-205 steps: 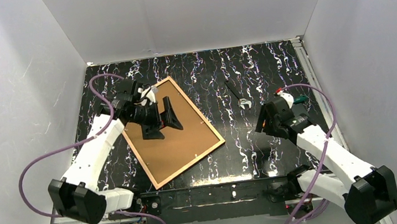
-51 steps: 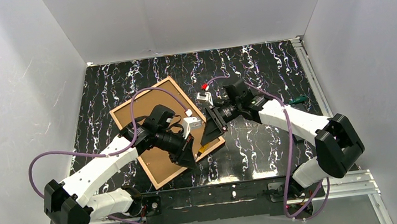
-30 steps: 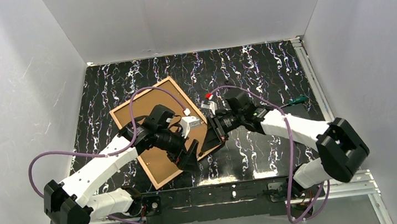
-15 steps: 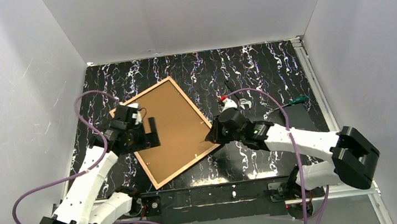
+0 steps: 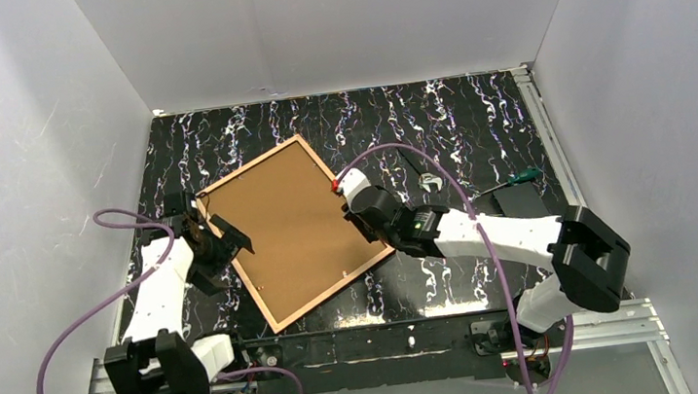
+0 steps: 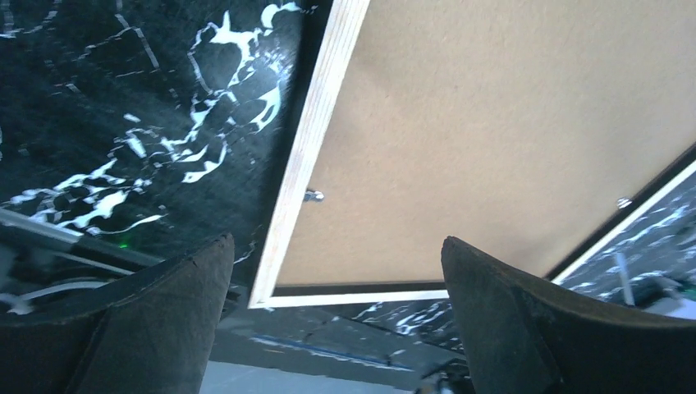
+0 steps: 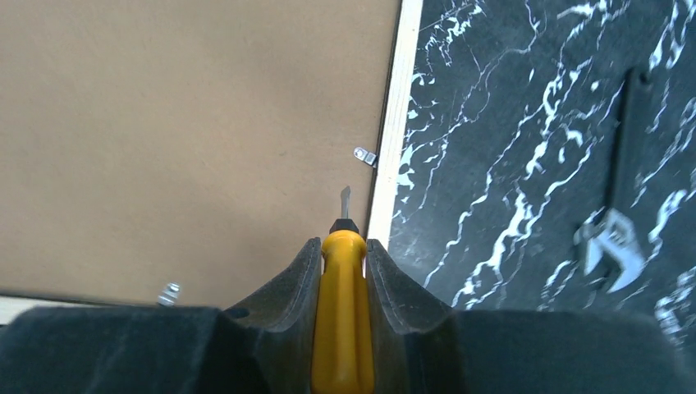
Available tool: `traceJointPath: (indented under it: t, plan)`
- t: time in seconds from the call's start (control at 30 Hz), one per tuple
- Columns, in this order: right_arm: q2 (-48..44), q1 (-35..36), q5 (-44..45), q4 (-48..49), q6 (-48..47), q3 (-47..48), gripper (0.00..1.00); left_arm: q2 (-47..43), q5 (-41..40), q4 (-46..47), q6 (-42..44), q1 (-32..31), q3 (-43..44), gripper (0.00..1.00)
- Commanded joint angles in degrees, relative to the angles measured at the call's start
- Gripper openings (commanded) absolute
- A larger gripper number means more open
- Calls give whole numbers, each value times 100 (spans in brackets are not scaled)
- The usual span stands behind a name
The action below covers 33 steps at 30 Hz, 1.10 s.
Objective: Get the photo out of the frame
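**A:** From above, where is the frame (image 5: 337, 289)?

**B:** It lies face down on the black marbled worktop (image 5: 435, 119), turned at an angle. The photo (image 5: 290, 228) sits inside the rim, with only its brown fibreboard back showing.

**A:** And the arms?

**B:** The left pincer (image 5: 222, 252) is at the frame's left edge, spread wide and holding nothing. The right pincer (image 5: 364, 217) is over the right edge. A wrench (image 5: 426, 174), a green-handled screwdriver (image 5: 514, 178) and a small black box (image 5: 522, 200) lie apart, further right.

**A:** What does the left wrist camera show?

**B:** The left pincer (image 6: 334, 246) has its two dark fingers (image 6: 156, 320) far apart and nothing between them. Past them is a corner of the frame (image 6: 316, 148), its pale rim around the photo (image 6: 492, 123). A small metal clip (image 6: 312, 195) sits at the inner edge of the rim.

**A:** And the right wrist camera?

**B:** The right pincer (image 7: 343, 246) is closed on a yellow-handled screwdriver (image 7: 341, 328). Its blade points at the seam between the photo (image 7: 180, 123) and the frame (image 7: 392, 123), just short of a clip (image 7: 364, 155) there. I cannot tell whether the tip touches the board. The wrench (image 7: 611, 246) lies on the worktop (image 7: 509, 164) to the right.
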Motion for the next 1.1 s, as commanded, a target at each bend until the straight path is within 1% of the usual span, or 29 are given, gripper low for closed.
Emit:
traceJointPath:
  t: [0.0, 0.1, 0.2, 0.23, 0.3, 0.47, 0.57, 0.67, 0.77, 0.93, 0.97, 1.07]
  plan:
    - [180, 31, -242, 484, -2130, 138, 1, 239, 940, 87, -286, 299, -270, 98]
    - [397, -5, -408, 494, -2429, 312, 1, 488, 1384, 356, -100, 301, -349, 98]
    - [589, -39, -504, 495, -2551, 423, 1, 745, 1410, 341, 89, 307, -393, 98]
    - [645, -72, -553, 632, -2567, 450, 1, 785, 1425, 343, 96, 321, -412, 98]
    - [719, -131, -653, 673, -2613, 484, 1, 817, 1595, 517, 66, 339, -480, 98]
    - [791, -279, -769, 692, -2755, 551, 1, 847, 1686, 581, 89, 343, -532, 91]
    - [841, -373, -807, 660, -2835, 626, 1, 869, 1507, 388, 173, 341, -462, 92]
    - [850, -436, -893, 612, -2867, 705, 1, 775, 1161, 215, 293, 335, -402, 94]
    - [941, -542, -996, 557, -2902, 802, 1, 723, 874, 175, 279, 339, -514, 94]
    - [1049, -662, -1143, 556, -2971, 903, 1, 985, 1218, 691, 197, 336, -741, 95]
    - [1073, -673, -1186, 410, -2973, 926, 1, 1064, 1232, 705, 205, 342, -725, 94]
    - [1168, -687, -1282, 383, -2973, 989, 1, 1226, 1233, 665, 224, 342, -665, 92]
